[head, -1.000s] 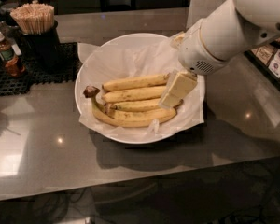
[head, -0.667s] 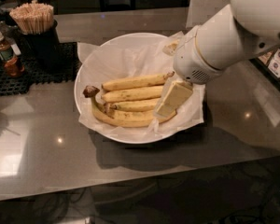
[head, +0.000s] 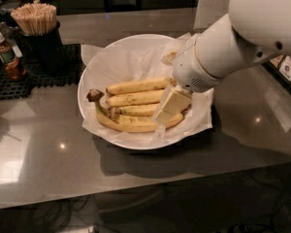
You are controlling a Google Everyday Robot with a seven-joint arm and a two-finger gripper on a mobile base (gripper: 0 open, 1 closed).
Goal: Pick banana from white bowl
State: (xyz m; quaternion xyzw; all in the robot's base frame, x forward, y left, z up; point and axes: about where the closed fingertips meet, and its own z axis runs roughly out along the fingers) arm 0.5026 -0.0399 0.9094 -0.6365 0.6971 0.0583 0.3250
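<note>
The white bowl (head: 89, 76) sits about midway along the grey desk (head: 136, 178), nearer its far edge than its near one; crinkled white paper (head: 201, 115) lines it and spills over the rim on the side toward the desk's right edge. Four bananas lie in it, side by side, stems pointing toward the left edge; the banana (head: 133, 99) that the task means is, as I judge it, the long straight one second from the far side, with a similar one beyond it, a darker-stemmed one (head: 136, 110) on its near side, and a curved banana (head: 128, 125) with a big dark stem knob nearest the near edge.

The gripper (head: 166, 113) hangs from the bulky white arm (head: 233, 42), which reaches in from the right edge; it is inside the bowl, low over the right-hand ends of the middle bananas, touching or almost touching them; it is open, as its two pale fingers show spread wide apart.

So the reach looks done, or nearly; no banana is off the paper, so the grasp itself, the lift and the carry clear of the rim are left.

At the far left corner stand a dark cup of wooden sticks (head: 35, 18) and a sauce bottle (head: 7, 57) on a black mat (head: 19, 79).
</note>
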